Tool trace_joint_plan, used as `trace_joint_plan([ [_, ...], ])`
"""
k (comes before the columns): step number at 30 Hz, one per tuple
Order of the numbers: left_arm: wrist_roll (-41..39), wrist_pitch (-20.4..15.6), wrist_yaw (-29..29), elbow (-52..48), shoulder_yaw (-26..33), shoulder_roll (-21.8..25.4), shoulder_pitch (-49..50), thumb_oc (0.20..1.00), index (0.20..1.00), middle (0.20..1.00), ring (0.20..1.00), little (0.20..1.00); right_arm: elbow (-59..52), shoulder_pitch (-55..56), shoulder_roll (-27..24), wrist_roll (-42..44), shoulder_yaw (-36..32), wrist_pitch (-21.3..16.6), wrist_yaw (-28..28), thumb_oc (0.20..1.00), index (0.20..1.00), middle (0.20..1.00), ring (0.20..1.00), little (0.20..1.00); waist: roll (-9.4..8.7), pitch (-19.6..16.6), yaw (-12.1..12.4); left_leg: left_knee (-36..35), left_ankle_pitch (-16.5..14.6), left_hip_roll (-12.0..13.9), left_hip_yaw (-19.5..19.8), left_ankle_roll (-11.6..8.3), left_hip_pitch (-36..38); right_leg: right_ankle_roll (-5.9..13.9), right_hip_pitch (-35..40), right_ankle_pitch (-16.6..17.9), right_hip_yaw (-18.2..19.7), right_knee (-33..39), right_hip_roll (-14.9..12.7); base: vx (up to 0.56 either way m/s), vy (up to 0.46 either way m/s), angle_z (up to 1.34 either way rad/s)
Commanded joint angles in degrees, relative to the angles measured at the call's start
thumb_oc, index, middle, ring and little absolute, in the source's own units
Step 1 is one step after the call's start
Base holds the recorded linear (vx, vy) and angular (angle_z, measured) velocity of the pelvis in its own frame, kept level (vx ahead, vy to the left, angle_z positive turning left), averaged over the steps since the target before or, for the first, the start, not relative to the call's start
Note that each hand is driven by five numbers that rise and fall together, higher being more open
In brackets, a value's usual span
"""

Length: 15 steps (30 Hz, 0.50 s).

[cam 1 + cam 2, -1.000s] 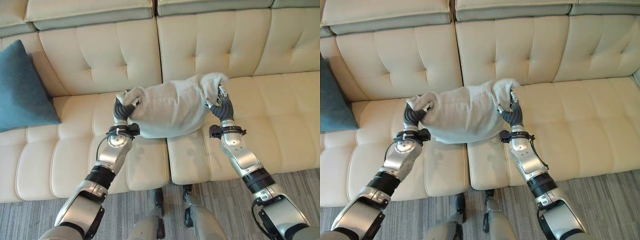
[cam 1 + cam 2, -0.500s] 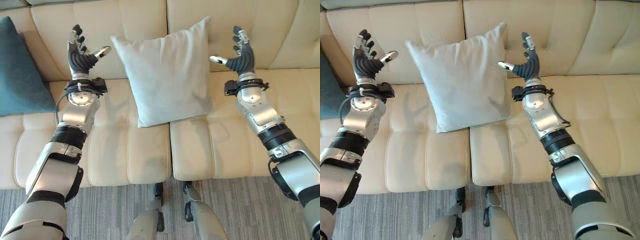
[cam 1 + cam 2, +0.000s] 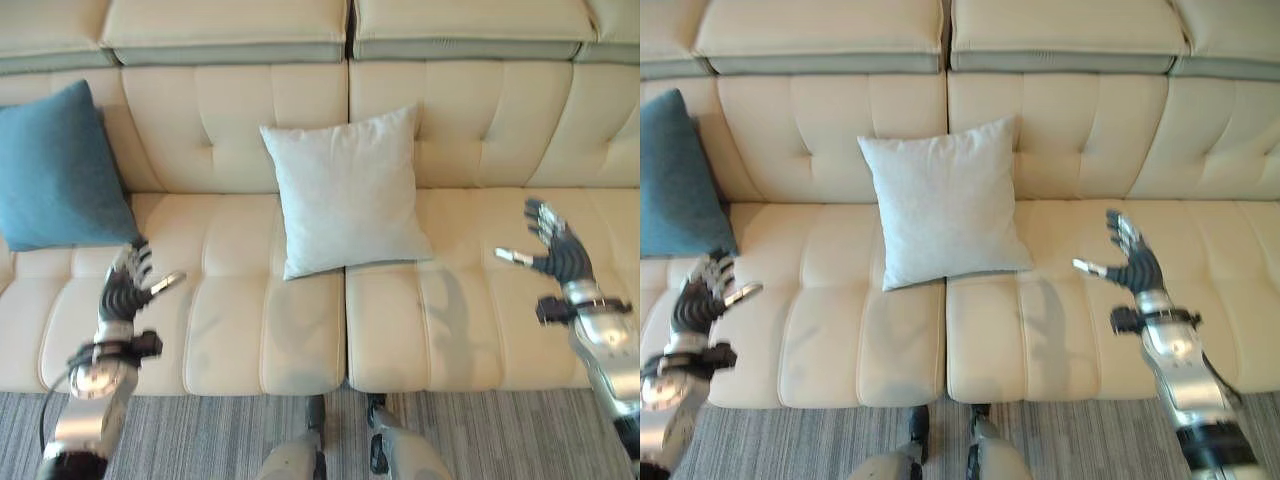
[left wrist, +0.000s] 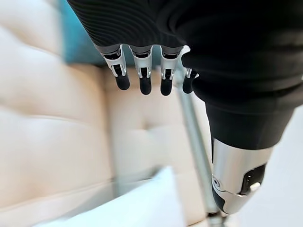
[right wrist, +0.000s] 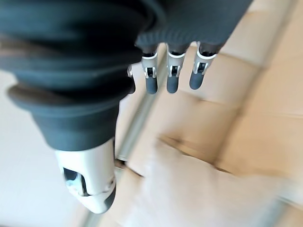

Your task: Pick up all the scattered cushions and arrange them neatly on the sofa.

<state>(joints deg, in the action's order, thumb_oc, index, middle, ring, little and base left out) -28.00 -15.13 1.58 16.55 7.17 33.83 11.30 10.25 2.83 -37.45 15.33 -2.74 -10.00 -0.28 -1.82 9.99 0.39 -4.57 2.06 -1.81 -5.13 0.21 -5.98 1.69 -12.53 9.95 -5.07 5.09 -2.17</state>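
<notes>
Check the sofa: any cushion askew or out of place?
Nothing much stands out. The pale grey cushion leans upright against the backrest of the cream sofa, tilted slightly, its lower edge across the seam between two seats. The teal cushion leans at the sofa's left end. Left hand and right hand are open, empty.

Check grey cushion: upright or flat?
Upright. The grey cushion stands on the sofa seat, leaning on the backrest; neither robot hand touches it.

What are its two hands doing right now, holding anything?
Left hand: open, fingers spread, holding nothing.
Right hand: open, fingers spread, holding nothing.
</notes>
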Motion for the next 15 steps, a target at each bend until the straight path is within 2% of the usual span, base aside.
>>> trace_joint_plan([
  [1, 4.48, 1.17, -3.53, 10.04, -2.05, -2.73, -0.29, 1.000, 1.000, 1.000, 1.000, 1.000, 4.58, 2.14, 1.93, -6.33, 1.18, -1.92, 2.34, 1.000, 1.000, 1.000, 1.000, 1.000, 0.40, -5.88, -0.55, -0.43, -1.32, 2.09, 1.61, -2.53, -0.06, 5.09, 8.16, -7.69, -2.59, -0.09, -2.35, 0.00, 0.004, -0.04],
  [5, 7.73, 3.13, -3.82, 21.17, -4.10, -7.50, 0.56, 1.000, 1.000, 1.000, 1.000, 1.000, 14.00, 3.85, 5.10, -11.73, 3.68, -1.25, 1.15, 1.000, 1.000, 1.000, 1.000, 1.000, 0.64, -6.96, -0.76, -0.43, -1.79, 2.15, 1.28, -2.30, 2.38, 5.02, 10.33, -8.11, -2.71, -0.46, -2.44, -0.01, 0.004, -0.03],
  [7, 8.42, 3.37, -3.81, 23.05, -4.33, -8.46, 0.72, 1.000, 1.000, 1.000, 1.000, 1.000, 15.76, 4.19, 5.96, -12.25, 4.27, -0.91, 1.23, 1.000, 1.000, 1.000, 1.000, 1.000, 0.64, -7.21, -0.74, -0.43, -1.95, 2.10, 1.28, -2.22, 2.95, 5.00, 10.87, -8.27, -2.71, -0.53, -2.47, -0.02, 0.014, 0.00],
  [8, 11.94, 3.69, -3.17, 29.09, -5.97, -10.29, 0.08, 1.000, 1.000, 1.000, 1.000, 1.000, 21.13, 4.11, 7.74, -13.86, 6.63, -0.75, 0.83, 1.000, 1.000, 1.000, 1.000, 1.000, 0.43, -7.86, -0.67, -0.43, -2.44, 1.96, 1.45, -2.05, 4.46, 4.98, 12.23, -8.84, -2.73, -0.90, -2.59, -0.03, 0.023, -0.01],
  [15, 12.36, 3.65, -2.46, 29.92, -7.19, -11.68, 0.12, 1.000, 1.000, 1.000, 1.000, 1.000, 24.20, 4.42, 10.02, -13.91, 9.01, -0.18, 0.54, 1.000, 1.000, 1.000, 1.000, 1.000, -0.01, -8.43, -0.40, -0.43, -2.91, 1.42, 1.81, -1.60, 5.94, 5.11, 13.50, -9.19, -2.81, -1.45, -3.09, -0.04, 0.031, 0.01],
])
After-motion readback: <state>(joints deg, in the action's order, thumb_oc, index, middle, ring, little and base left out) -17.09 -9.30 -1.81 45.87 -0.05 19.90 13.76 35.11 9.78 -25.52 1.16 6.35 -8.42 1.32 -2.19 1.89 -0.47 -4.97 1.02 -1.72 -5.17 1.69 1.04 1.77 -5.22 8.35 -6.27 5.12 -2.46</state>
